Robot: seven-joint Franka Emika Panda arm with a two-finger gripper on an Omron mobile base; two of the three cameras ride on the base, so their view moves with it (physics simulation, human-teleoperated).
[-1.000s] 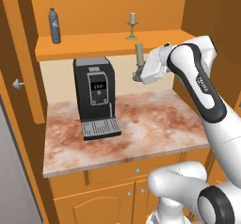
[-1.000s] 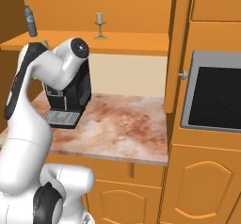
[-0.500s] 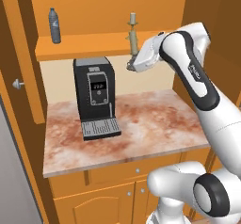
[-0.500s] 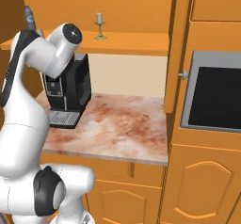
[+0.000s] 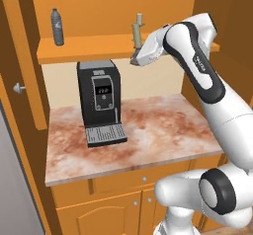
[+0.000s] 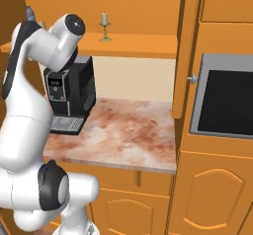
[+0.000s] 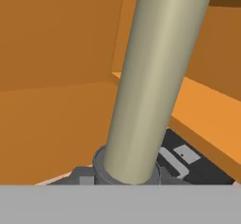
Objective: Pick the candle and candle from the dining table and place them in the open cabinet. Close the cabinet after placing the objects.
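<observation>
I've lifted the olive candle (image 5: 137, 32) up to shelf (image 5: 94, 47) height, gripper (image 5: 134, 56) pinching its base, I think. The pale candle (image 6: 104, 27) already stands at twelve o'clock inside the cabinet (image 6: 148, 7); next, set this down.

Nothing here can be read as text. The black coffee machine (image 5: 101, 103) on the marbled counter (image 5: 153, 140) carries a small lit display panel on its front — pale marks show there in both base views, too small and blurred to make out as letters or digits. On the robot's upper arm, above and to the right of the coffee machine, a short pale marking runs along the black trim — it stays illegible as well.
</observation>
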